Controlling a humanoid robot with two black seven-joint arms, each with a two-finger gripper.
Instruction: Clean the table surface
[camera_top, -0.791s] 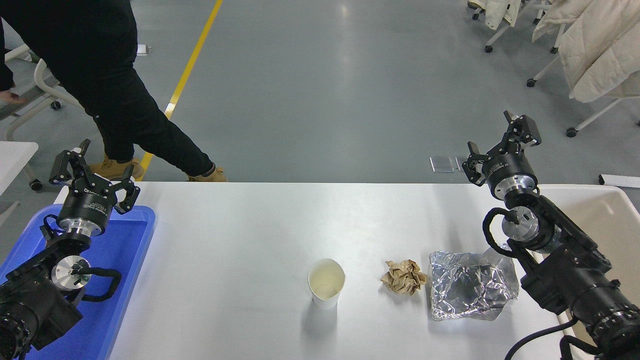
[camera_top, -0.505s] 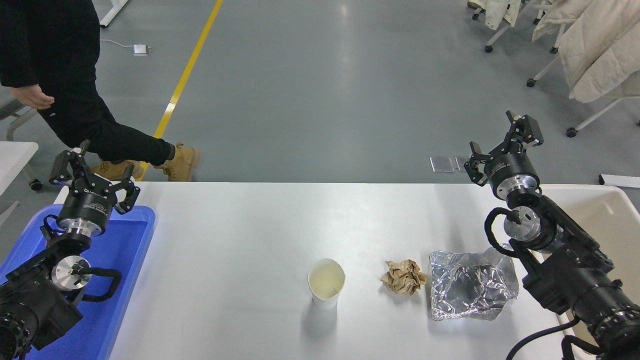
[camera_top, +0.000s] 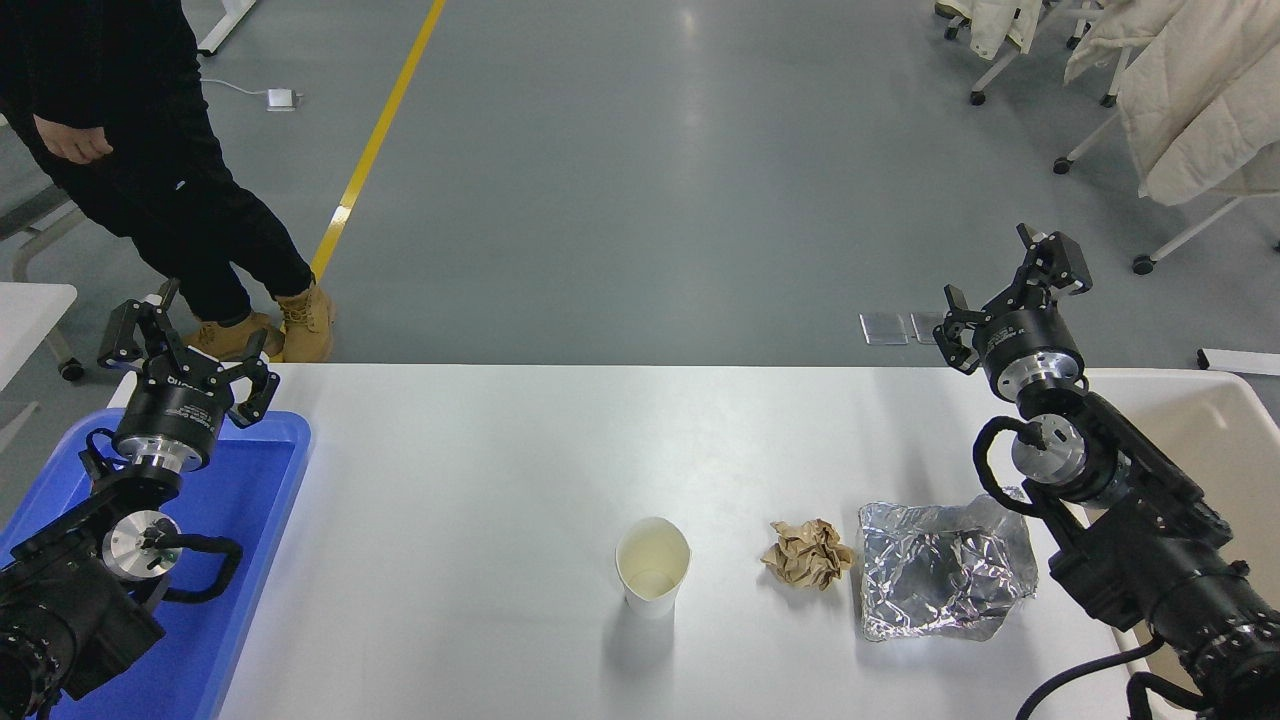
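The glossy white table surface (camera_top: 480, 450) carries three bits of litter: a white paper cup (camera_top: 652, 568) standing upright at front centre, a crumpled brown paper ball (camera_top: 808, 552) to its right, and a crinkled sheet of silver foil (camera_top: 942, 568) further right. My right gripper (camera_top: 1012, 284) is open, raised above the table's far right edge, well behind the foil. At the far left, my left gripper (camera_top: 185, 340) is open too, parked over the far end of the blue tray (camera_top: 250, 520).
A beige bin (camera_top: 1215, 430) sits at the table's right end, partly behind my right arm. A person in black clothes and tan boots (camera_top: 150, 150) stands beyond the far left corner. Wheeled chairs draped with white coats (camera_top: 1190, 100) are at the upper right.
The person has stepped left and drawn both feet together. My right gripper has drifted slightly to the right. The litter has not moved.
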